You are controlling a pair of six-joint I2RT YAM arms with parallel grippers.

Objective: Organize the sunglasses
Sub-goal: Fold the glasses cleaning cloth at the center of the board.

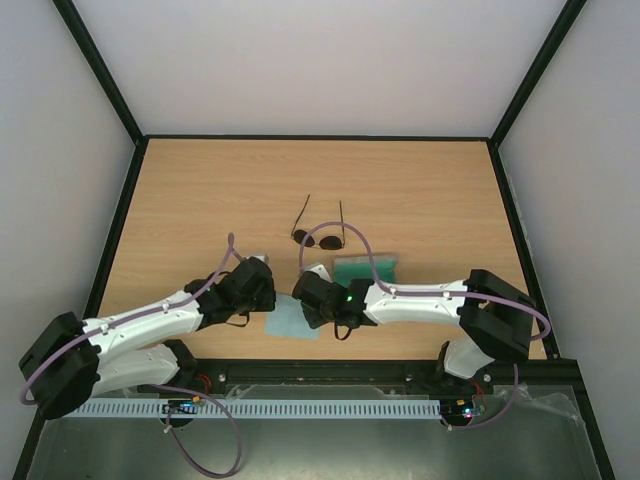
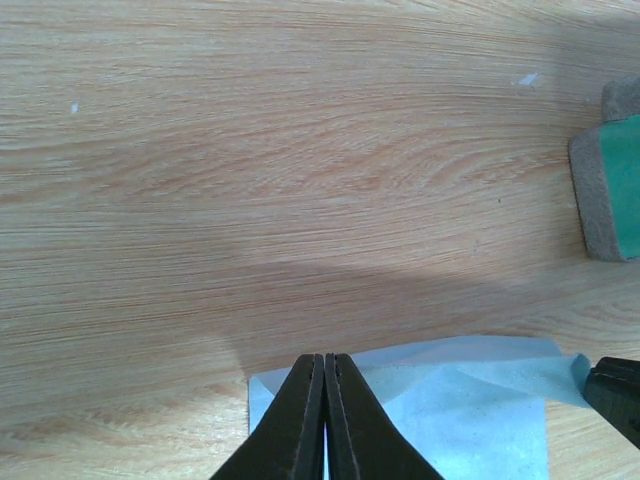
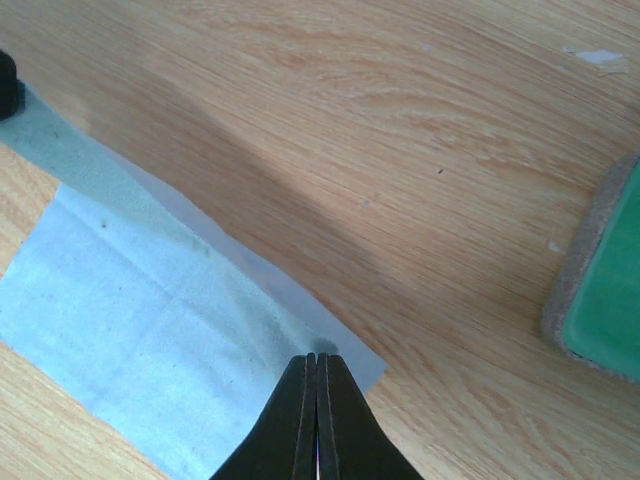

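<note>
The sunglasses (image 1: 318, 237) are laid unfolded on the counter (image 1: 200, 190) (temples pointing away from the arms), just beside the green-lined grey case (image 1: 366, 268). The left jaws and right jaws are seen pressed shut, both gripping the far edge of the light blue cloth (image 1: 290, 320).

case (image 2: 612, 185) cut off, cloth (image 1: 290, 322) partly covered

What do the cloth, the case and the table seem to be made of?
Cloth: probably thin microfibre or similar soft fabric, matt light blue, with fold creases.
Case: a fuzzy grey edge like felt, and a smooth green face, perhaps plastic or lining; unsure.
Table: wood or wood-look laminate, light, with clear grain lines and low sheen.
</note>
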